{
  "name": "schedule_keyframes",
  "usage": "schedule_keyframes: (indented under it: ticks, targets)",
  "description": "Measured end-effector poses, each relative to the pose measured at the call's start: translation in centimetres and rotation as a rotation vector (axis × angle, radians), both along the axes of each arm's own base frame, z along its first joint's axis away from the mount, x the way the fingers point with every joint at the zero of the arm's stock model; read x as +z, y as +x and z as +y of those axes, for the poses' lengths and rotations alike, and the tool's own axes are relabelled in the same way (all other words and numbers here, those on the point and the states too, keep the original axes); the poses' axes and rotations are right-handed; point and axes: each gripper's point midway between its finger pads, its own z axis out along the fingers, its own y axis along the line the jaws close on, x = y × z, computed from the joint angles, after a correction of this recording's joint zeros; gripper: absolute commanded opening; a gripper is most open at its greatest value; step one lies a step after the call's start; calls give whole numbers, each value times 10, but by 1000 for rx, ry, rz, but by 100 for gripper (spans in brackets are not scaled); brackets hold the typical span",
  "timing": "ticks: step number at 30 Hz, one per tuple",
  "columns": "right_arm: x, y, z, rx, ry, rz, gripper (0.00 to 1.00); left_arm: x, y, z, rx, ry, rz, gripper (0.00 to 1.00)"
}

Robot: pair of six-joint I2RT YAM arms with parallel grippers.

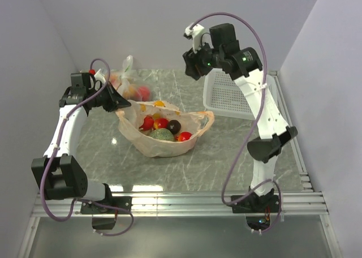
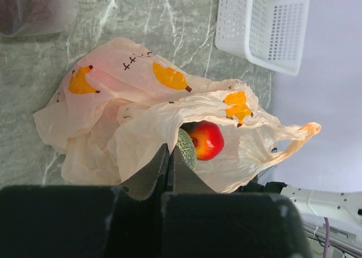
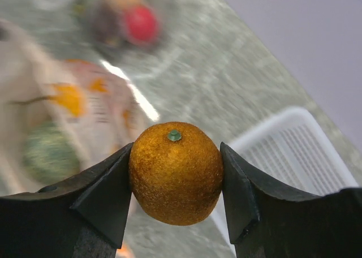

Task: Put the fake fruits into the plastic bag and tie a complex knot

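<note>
Item: plastic bag [image 1: 164, 149], peach-orange, lying in the middle of the table [image 1: 220, 156] with its mouth open upward.
Contents: six fake fruits sit inside. They are three red balls [image 1: 148, 123], one yellow fruit, one dark maroon fruit [image 1: 174, 126] and the green melon [image 1: 162, 134].
Outstanding: one orange-brown fruit [image 3: 175, 173], in the air and not yet in the bag.
Left gripper [image 2: 168, 164]: fingers pressed together at the bag's left rim. It appears to pinch a fold of film and hold the mouth open.
Right gripper [image 3: 175, 156]: raised above the far right of the bag, fingers pinching the orange-brown fruit from both sides.
Progress: by my judgement the filling is nearly done. The last fruit has to go in and the whole knot is left, with the handles loose and untied.
Top view only: the fruit count and both arms.
Right wrist only: what the raised gripper carries. The background there is blurred.
Left wrist only: the close pinch, and one loop handle [image 2: 294, 139] lying slack.
</note>
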Motion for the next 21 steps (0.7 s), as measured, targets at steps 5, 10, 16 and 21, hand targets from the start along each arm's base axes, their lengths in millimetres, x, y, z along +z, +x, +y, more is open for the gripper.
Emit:
schedule_keyframes:
  ticks: [5,10,16,21]
  targets:
    - [21,-80,61,235,78,16,34,1,1,0,-1,0,-1,0]
    - [-8,-158,117,475,65,121,31,0,4,-1,-5,-4,2,0]
    - [-80,-169,147,528,-26,257,32,3,3,-3,-16,-14,-1,0]
    - [-127,-144,163,476,-108,250,72,5,2,-4,-27,-19,-7,3]
